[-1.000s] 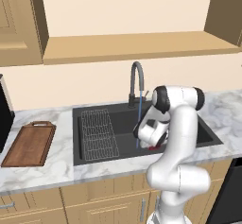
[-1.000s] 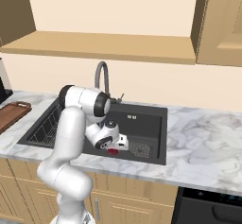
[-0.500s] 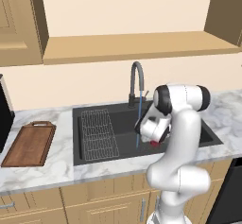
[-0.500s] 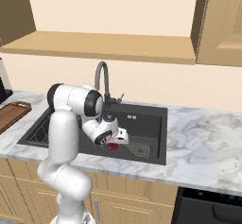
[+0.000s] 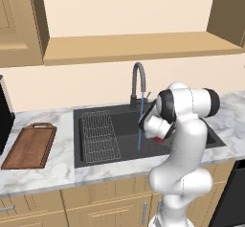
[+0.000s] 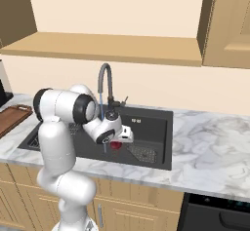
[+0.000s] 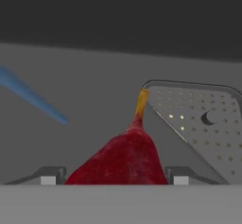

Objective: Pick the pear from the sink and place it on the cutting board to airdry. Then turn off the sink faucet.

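- Pear (image 7: pixel 124 159) sits between the two dark finger tips (image 7: pixel 48 176) in the hand view, its dark red body filling the gap and its yellowish stem pointing away from the hand toward the drain grate (image 7: pixel 201 124).
- Gripper (image 6: pixel 118 140) is down inside the sink (image 6: pixel 156 127); its jaws stand apart on either side of the fruit, and from these views I cannot tell whether the pads press on it or only flank it.
- From the right base camera the pear shows as a small red spot just under the hand, low in the basin and just left of the square drain grate.
- From the left base camera a bit of the red fruit (image 5: pixel 158 138) peeks out beneath the white wrist of the gripper (image 5: pixel 160 136), in the right part of the sink (image 5: pixel 95 154).
- Water (image 5: pixel 140 125) runs as a thin blue stream from the faucet (image 5: pixel 138 85) down into the basin, just left of the hand; the same stream (image 7: pixel 33 98) crosses the left of the hand view as a slanted blue streak.
- A wire rack (image 5: pixel 100 135) lies in the left part of the basin, well apart from the fruit.
- The cutting board (image 5: pixel 29 146) lies flat on the marble counter (image 5: pixel 57 168) to the left of the sink, its handle toward the wall.
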Available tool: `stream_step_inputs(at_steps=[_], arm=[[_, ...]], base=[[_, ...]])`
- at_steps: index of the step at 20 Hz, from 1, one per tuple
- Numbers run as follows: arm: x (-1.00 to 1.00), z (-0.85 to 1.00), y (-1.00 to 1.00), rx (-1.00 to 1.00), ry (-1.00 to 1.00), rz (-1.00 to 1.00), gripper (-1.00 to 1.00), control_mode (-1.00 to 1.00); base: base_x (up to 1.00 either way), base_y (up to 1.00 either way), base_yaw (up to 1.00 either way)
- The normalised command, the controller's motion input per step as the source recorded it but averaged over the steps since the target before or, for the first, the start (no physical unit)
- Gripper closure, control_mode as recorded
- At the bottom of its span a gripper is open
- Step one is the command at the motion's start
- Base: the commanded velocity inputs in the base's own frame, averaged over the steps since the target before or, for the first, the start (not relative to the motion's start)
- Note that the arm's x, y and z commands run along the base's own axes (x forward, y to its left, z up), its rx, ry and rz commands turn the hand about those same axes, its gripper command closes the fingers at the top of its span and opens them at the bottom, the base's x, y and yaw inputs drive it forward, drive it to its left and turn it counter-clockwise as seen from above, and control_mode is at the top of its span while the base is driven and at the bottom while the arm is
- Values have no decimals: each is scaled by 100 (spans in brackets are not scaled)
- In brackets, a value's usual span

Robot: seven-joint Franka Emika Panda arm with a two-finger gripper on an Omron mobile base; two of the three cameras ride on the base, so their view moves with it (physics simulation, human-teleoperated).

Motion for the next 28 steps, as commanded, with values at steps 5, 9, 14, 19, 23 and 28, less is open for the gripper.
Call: stream_step_inputs(at_steps=[5, 9, 14, 19, 23, 28], arm=[[0, 60, -1, 0, 0, 0, 100, -100], [0, 67, 0, 0, 0, 0, 100, -100], [0, 67, 0, 0, 1, 0, 100, -100], [-9, 65, -2, 0, 0, 0, 100, -100], [-24, 66, -6, 0, 0, 0, 100, -100], [-33, 68, -8, 0, 0, 0, 100, -100]], base=[[0, 0, 0], [0, 0, 0], [0, 0, 0], [0, 0, 0], [0, 0, 0], [0, 0, 0]])
